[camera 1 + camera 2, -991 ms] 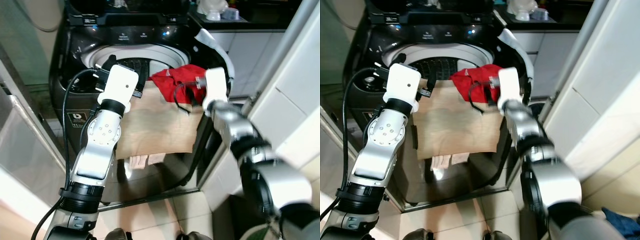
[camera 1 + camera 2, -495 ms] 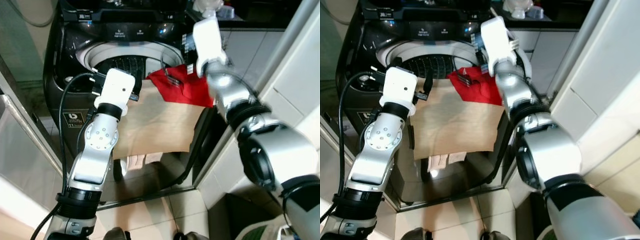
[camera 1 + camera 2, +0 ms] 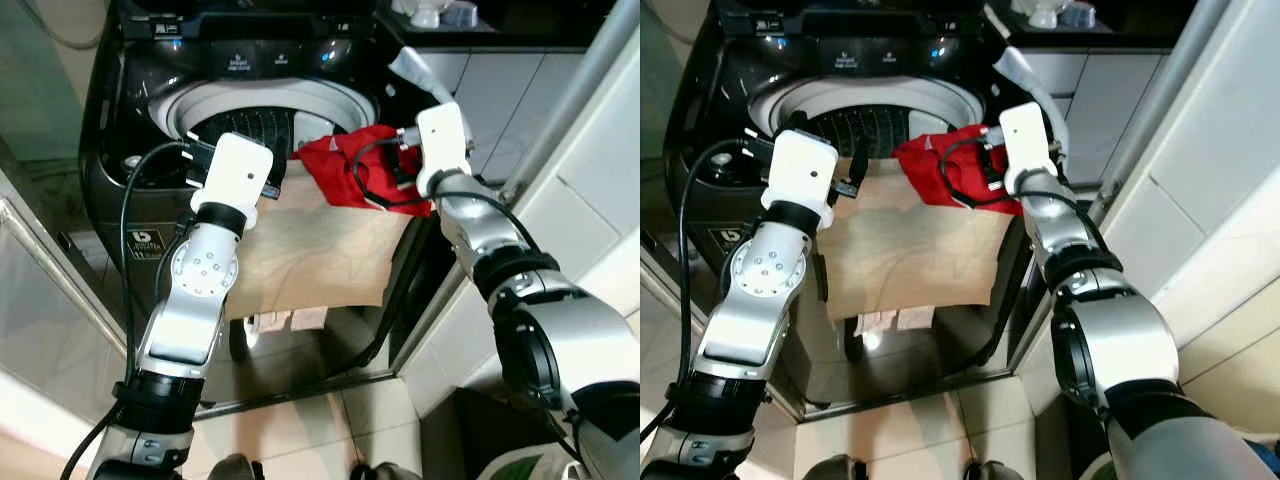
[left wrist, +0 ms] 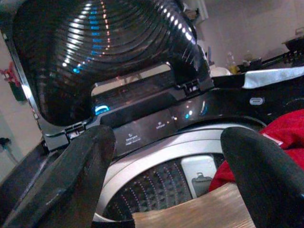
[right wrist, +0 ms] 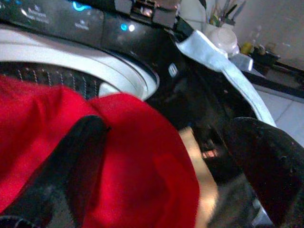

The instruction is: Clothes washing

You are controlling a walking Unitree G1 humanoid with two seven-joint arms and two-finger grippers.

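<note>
In the left eye view, a black washing machine stood open, with its round white rim and dark drum on top. A tan cloth hung over the front edge of the washing machine and draped down its front. A red cloth lay bunched on the front right part of the rim, on top of the tan cloth. A pale shiny edge ran along the right side of the washing machine. The left gripper sat at the front of the washing machine, by the top left corner of the tan cloth. The right gripper sat at the right edge of the red cloth.

The right eye view showed the same things.

In the left wrist view, the two black fingers of the left gripper were spread wide apart. Nothing was held between them. The tan cloth's edge lay just under them, and the drum and the raised lid of the washing machine were past them.

In the right wrist view, the right gripper's fingers were spread wide too. One finger rested on the red cloth, maybe pressing into it, but the picture was too blurry to be sure. The fingers did not pinch the cloth.
</note>
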